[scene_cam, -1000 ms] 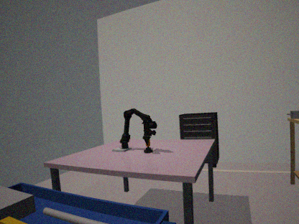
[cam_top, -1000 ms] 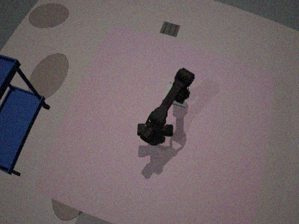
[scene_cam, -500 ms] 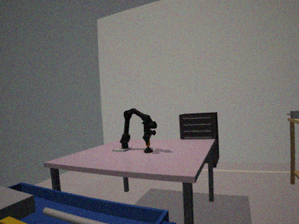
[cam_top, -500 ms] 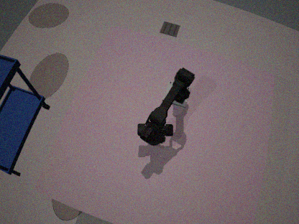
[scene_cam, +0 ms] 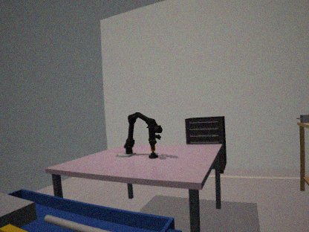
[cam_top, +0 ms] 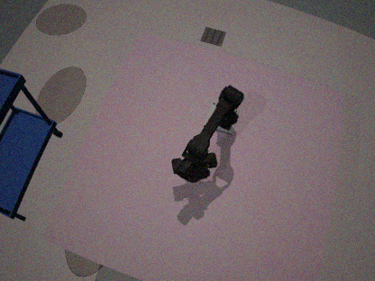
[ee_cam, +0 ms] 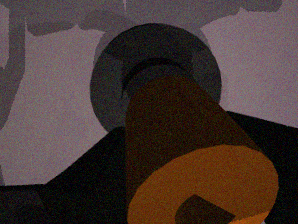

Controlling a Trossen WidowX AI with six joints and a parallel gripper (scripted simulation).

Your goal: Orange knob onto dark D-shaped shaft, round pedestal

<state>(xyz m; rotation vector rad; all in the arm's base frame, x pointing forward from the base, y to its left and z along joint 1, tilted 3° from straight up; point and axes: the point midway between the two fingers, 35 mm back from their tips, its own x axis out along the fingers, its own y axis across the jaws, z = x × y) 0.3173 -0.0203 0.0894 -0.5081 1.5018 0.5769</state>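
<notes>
The claw (scene_cam: pixel 152 144) grasps the orange knob (scene_cam: pixel 153 148) (ee_cam: pixel 165 120) above the round pedestal (scene_cam: pixel 153 156) (ee_cam: pixel 105 85) seen in the upper centre of the wrist view. Pickup is complete. Seating is unconfirmed: shaft engagement cannot be told. Alignment, full insertion and release apparently remain.

In the wrist view, open space lies left and right of the round pedestal (scene_cam: pixel 153 156) (ee_cam: pixel 106 87), above the black fingers. The orange knob (ee_cam: pixel 175 120) blocks the way from the pedestal's middle to the lower right. In the exterior view, the tabletop (cam_top: pixel 275 189) (scene_cam: pixel 130 171) offers room on both sides of the pedestal.
</notes>
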